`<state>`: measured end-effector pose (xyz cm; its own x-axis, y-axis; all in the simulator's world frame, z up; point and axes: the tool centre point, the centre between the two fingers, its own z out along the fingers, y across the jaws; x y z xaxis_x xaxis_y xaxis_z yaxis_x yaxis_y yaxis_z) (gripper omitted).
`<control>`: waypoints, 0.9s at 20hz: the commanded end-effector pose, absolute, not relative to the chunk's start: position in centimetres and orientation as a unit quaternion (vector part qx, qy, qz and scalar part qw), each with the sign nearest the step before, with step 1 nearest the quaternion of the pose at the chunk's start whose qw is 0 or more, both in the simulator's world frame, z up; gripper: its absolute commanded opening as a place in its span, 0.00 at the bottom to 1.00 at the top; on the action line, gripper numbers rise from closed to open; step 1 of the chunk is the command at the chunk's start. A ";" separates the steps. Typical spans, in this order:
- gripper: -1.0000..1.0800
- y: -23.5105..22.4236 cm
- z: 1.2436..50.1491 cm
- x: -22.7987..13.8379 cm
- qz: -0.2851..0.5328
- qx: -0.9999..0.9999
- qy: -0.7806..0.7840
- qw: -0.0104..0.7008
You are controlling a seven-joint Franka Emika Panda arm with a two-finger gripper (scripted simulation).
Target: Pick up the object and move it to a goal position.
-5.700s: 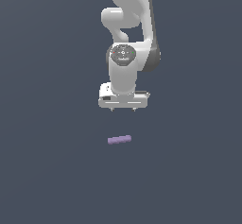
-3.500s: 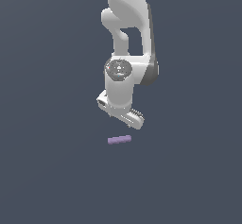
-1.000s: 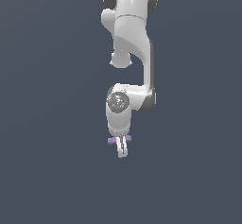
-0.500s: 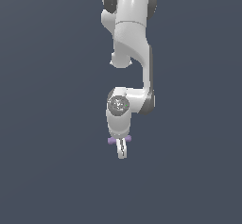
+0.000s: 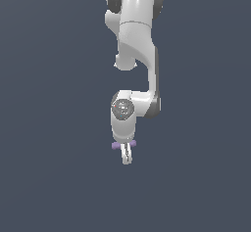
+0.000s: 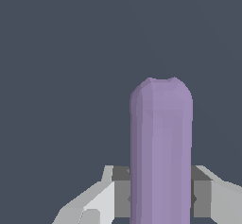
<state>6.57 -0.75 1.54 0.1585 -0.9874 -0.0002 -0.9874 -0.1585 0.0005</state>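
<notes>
**Only 1 Rod, 1 Arm, 1 Gripper**

Just 3 things can be counted: 1 white arm (image 5: 138, 40), 1 gripper (image 5: 126, 153) at its lower end, and 1 light-purple rod (image 5: 116, 146). No second object shows in either view.

From the exterior view, the arm hangs down from the upper edge of the picture, folds at a dark-jointed elbow, and ends in a rounded wrist with the gripper pointing down. The rod sits crosswise just under the wrist body, at the top of the fingers (image 5: 127, 156); its purple ends stick out on both sides, more plainly toward the exterior view's left. The fingers look close together here, seen nearly edge-on, and their grip cannot be read from this view alone.

Closer in, the wrist view supplies what the exterior view hides. The rod (image 6: 161, 147) fills the middle of the picture as a thick purple bar with 1 rounded, slightly notched end visible. On either side of it lie grey pads (image 6: 121, 193), each touching the rod's flank, with the white finger bodies behind them. So the fingers are clamped on the rod across its width. The arm itself does not appear in this view.

Around everything is a flat, dark slate-blue field, the same in both views. No edge, seam, shadow or wall breaks it, so I cannot tell whether the rod touches any surface.
</notes>
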 end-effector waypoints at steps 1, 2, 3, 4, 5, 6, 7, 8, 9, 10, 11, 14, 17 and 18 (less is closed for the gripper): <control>0.00 -0.6 1.7 6.5 0.000 0.761 -0.649 0.000; 0.00 -0.5 1.9 6.4 0.000 0.761 -0.649 0.000; 0.00 -0.4 2.0 6.3 0.000 0.761 -0.649 0.000; 0.00 -0.3 2.2 6.1 0.000 0.761 -0.649 0.000; 0.00 -0.1 2.4 6.0 0.000 0.761 -0.649 0.000; 0.00 0.1 2.7 5.8 0.000 0.761 -0.648 0.000; 0.00 0.3 3.0 5.6 0.000 0.761 -0.648 0.000; 0.00 0.5 3.3 5.3 0.000 0.761 -0.648 0.000; 0.00 0.8 3.7 5.1 0.000 0.761 -0.648 0.000; 0.00 1.1 4.1 4.8 0.000 0.761 -0.648 0.000; 0.00 1.4 4.5 4.5 -0.001 0.761 -0.648 0.000; 0.00 2.5 6.0 3.4 -0.001 0.761 -0.648 0.000; 0.00 3.9 7.9 2.1 -0.001 0.761 -0.648 -0.001; 0.00 4.4 8.6 1.6 -0.001 0.761 -0.648 -0.001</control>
<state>2.30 3.59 7.59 0.1582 -0.9874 -0.0017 -0.9874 -0.1582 0.0011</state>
